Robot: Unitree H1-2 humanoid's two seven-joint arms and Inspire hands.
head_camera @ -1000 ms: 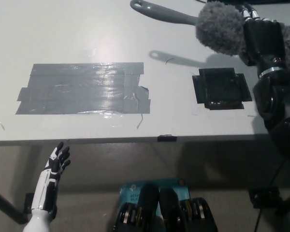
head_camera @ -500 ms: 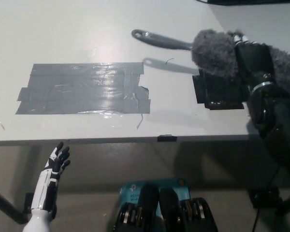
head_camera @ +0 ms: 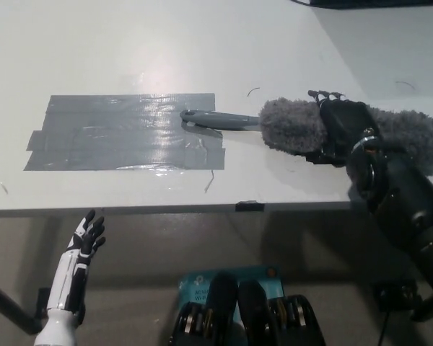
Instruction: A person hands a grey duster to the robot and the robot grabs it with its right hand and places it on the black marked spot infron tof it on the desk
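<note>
Head view, entries left to right.

Left hand [head_camera: 85, 241]: white, below the desk edge at lower left, fingers spread, holding nothing; unchanged from half a second ago.

Grey tape patch [head_camera: 123, 132]: flat on the white desk [head_camera: 130, 43], well left of the right hand.

Grey duster [head_camera: 310, 128]: half a second ago held higher and farther from the robot, black marked spot visible beneath it; now lowered to desk level, covering that spot, which is out of sight. Long axis runs left-right, nearly level. Handle points left, its tip over the tape patch's right edge; fluffy head extends on both sides of the right hand.

Right hand [head_camera: 343, 130]: black, fingers opening, letting go of the duster's head. The duster rests on the desk.
</note>
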